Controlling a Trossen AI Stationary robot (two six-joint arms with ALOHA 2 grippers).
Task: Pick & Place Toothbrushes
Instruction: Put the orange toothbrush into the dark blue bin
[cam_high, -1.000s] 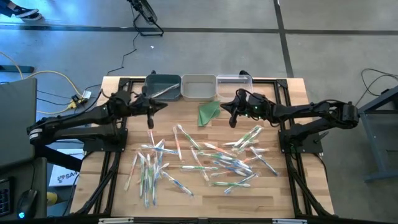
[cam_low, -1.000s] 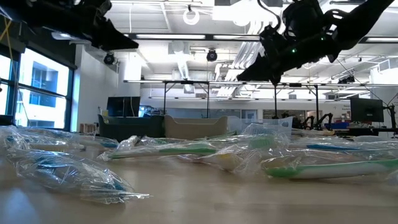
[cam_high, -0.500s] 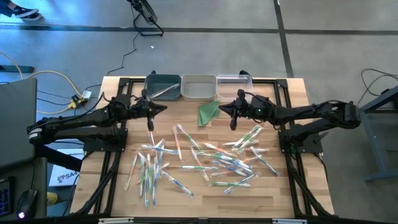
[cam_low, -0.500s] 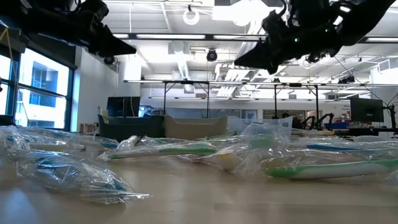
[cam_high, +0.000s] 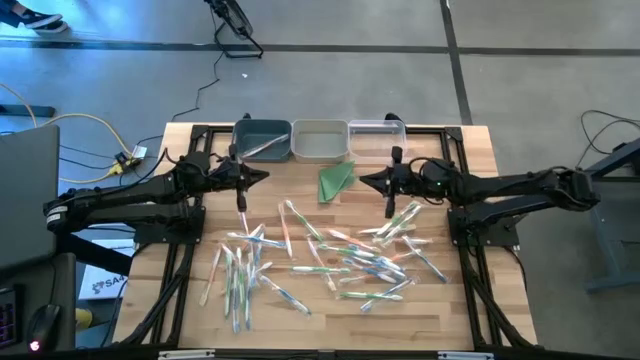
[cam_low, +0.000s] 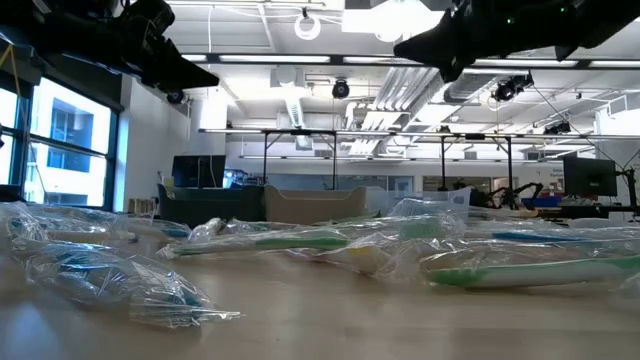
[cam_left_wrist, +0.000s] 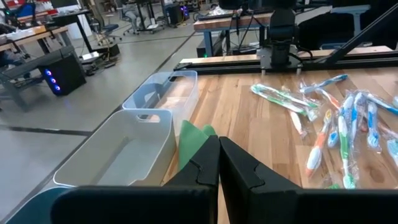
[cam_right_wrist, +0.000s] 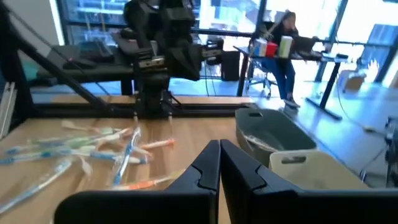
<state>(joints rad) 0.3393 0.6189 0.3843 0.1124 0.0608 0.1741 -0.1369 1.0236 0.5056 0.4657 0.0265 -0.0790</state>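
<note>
Since a second ago the right tool (cam_high: 364, 180) has been shifting toward the right side of the table (cam_high: 440, 310) and is now hanging a little higher above the packets, while the left tool (cam_high: 262, 175) is staying put over the table's left rear part; both tools are holding their fingers pressed together with nothing between them, as the wrist views are showing; the toothbrushes (cam_high: 330, 255) are lying scattered in clear wrappers across the middle and front of the table, none of them moving, with green, blue and pink-orange ones mixed in loose heaps; one wrapped toothbrush (cam_high: 262, 148) is resting inside the dark green bin (cam_high: 248, 132) at the table's far edge; beside it the beige bin (cam_high: 320, 140) and the clear bin (cam_high: 376, 135) are standing in a row, touching side by side; a folded green cloth (cam_high: 335, 180) is lying just in front of the beige bin, between the two tools; in the low view the wrapped toothbrushes are filling the foreground while both arms are showing only as dark shapes at the top; in the right wrist view a person (cam_right_wrist: 287, 46) is sitting at a desk well beyond the table.
</note>
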